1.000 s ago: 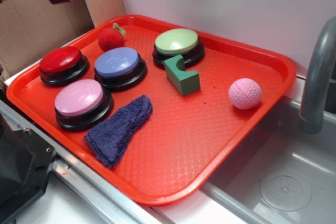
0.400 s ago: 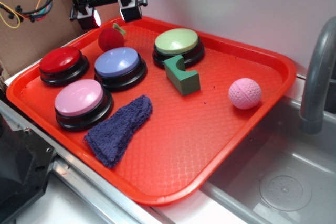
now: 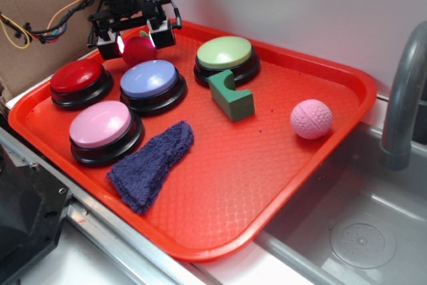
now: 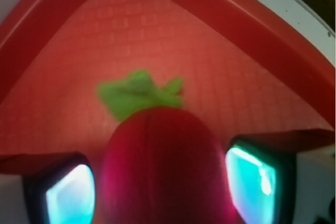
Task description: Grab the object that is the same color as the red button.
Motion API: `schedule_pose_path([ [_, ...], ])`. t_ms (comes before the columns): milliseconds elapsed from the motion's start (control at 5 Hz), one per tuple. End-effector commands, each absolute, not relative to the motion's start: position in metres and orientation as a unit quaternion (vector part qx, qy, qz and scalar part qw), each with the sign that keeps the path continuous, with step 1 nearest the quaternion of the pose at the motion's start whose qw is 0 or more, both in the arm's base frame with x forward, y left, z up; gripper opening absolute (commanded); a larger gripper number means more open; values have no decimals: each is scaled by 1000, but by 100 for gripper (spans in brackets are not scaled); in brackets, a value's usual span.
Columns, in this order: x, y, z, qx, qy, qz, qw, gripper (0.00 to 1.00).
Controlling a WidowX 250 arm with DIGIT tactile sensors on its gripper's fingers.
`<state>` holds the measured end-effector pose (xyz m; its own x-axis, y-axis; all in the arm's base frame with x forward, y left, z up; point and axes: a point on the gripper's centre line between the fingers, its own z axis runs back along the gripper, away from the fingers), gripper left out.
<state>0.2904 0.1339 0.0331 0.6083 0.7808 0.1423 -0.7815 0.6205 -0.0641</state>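
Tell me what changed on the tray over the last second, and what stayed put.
The gripper came down from the top of the view onto the tray's far left corner and now straddles the red fruit toy, its fingers open on either side, not yet closed. The toy, the red button and everything else on the tray stayed in place.
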Motion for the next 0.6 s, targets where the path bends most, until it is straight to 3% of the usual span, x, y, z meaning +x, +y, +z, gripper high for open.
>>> schedule_pose_path([
  [0,292,143,46,-4,-104,429,898,0],
  [200,294,141,62,5,-99,398,912,0],
  [400,298,129,98,11,-100,359,928,0],
])
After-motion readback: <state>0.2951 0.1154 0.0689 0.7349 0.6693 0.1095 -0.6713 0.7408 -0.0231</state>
